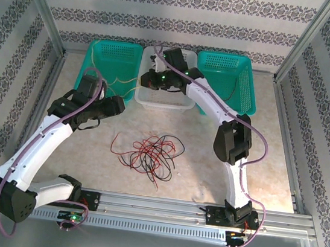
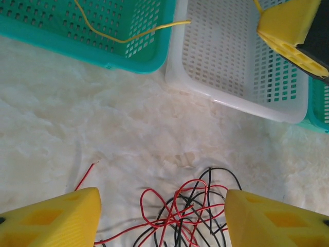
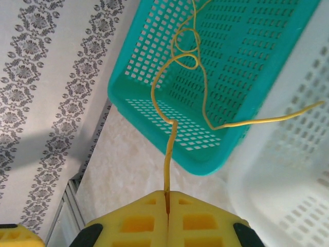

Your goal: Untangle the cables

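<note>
Right hand (image 3: 168,198) clamped on the end of the yellow cable (image 3: 169,154), which lies looped in the far-left teal basket (image 3: 149,67), apparently stowing it; left hand (image 2: 162,216), fingers (image 2: 56,216) apart, hovers near the red-and-black tangle (image 1: 148,155) on the worktop (image 1: 207,172), where one strand needs pinching next.

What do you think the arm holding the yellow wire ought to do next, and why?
Probably lift the right gripper a little and swing it over the teal basket. It is shut on the yellow cable, most of which lies looped in that basket, while one end pokes over the rim toward the white basket. A small lift should draw that end back.
</note>
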`<state>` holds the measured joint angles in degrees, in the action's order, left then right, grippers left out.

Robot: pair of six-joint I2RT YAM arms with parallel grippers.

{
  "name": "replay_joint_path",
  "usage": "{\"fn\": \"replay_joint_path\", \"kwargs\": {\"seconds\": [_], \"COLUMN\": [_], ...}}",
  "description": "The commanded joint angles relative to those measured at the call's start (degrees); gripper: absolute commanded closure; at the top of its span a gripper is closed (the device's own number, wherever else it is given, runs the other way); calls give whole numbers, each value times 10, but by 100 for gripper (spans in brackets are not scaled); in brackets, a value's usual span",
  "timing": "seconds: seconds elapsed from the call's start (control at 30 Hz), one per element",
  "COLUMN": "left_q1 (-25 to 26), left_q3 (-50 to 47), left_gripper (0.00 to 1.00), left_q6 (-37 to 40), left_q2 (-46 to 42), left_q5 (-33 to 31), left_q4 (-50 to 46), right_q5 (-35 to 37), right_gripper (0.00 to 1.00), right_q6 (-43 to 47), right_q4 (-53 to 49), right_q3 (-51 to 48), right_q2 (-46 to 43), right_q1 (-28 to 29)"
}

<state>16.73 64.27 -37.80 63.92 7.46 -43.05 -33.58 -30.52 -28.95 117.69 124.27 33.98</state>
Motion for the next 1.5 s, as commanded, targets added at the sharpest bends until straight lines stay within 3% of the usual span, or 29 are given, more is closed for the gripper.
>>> {"fn": "replay_joint_path", "kwargs": {"seconds": [0.0, 0.17, 0.27, 0.4, 0.73, 1.0, 1.23, 1.47], "left_q1": [-9, -11, -13, -18, -22, -15, 49, 136], "left_q3": [-13, -25, -36, -44, -39, -106, -147, -170], "left_gripper": [35, 35, 35, 34, 34, 43, 46, 48], "left_q6": [-5, 1, 4, 8, 10, -29, -61, -89], "left_q2": [-17, -32, -39, -34, -11, 21, 56, 94], "left_q5": [12, 18, 25, 39, 59, 115, 120, 81], "left_q4": [4, -9, -9, 3, 38, 105, 154, 180], "right_q5": [71, 119, 135, 139, 169, 227, 235, 178], "right_gripper": [96, 92, 74, 64, 60, 60, 56, 52], "right_q6": [-14, -37, -40, -32, 2, 12, -19, -21], "right_q4": [0, -3, -16, -28, -61, -65, -59, -37], "right_q3": [-19, -24, -22, -33, -130, -383, -549, -631], "right_q2": [2, 14, 18, -2, -144, -333, -419, -407], "right_q1": [28, 52, 56, 58, 70, 69, 66, 79]}}
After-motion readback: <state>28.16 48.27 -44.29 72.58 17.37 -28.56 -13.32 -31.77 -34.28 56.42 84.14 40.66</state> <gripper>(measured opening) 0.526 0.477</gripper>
